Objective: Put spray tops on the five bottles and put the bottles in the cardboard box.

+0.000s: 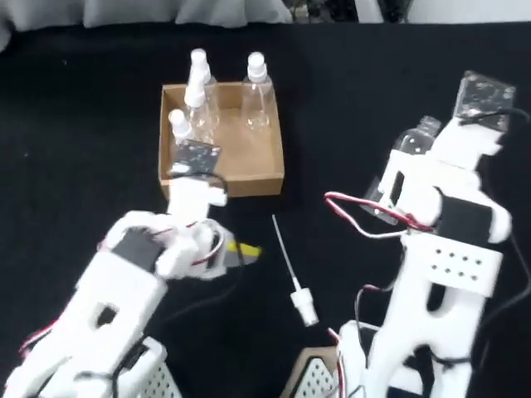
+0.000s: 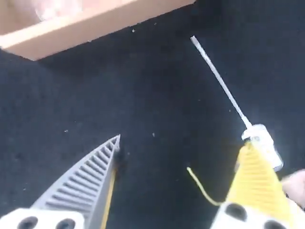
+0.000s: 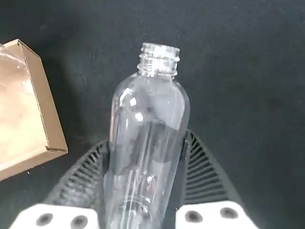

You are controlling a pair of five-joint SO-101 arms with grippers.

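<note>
A white spray top (image 1: 304, 305) with a long thin tube lies on the black table in front of the cardboard box (image 1: 264, 178). My left gripper (image 2: 182, 142) stands open low over the table. Its yellow finger (image 2: 255, 179) is still short of the spray top's head (image 2: 261, 140), and its grey finger (image 2: 95, 174) is well to the other side. In the high view the left gripper (image 1: 236, 251) sits just left of the tube. My right gripper (image 3: 147, 140) is shut on a clear, uncapped bottle (image 3: 152, 109), held up at the right (image 1: 412, 141).
Several clear bottles with white spray tops (image 1: 256, 91) stand in the cardboard box (image 2: 71, 28). The box's corner (image 3: 45, 119) lies close to the held bottle. Black cloth covers the table between the two arms. Red and white wires hang off the right arm (image 1: 365, 217).
</note>
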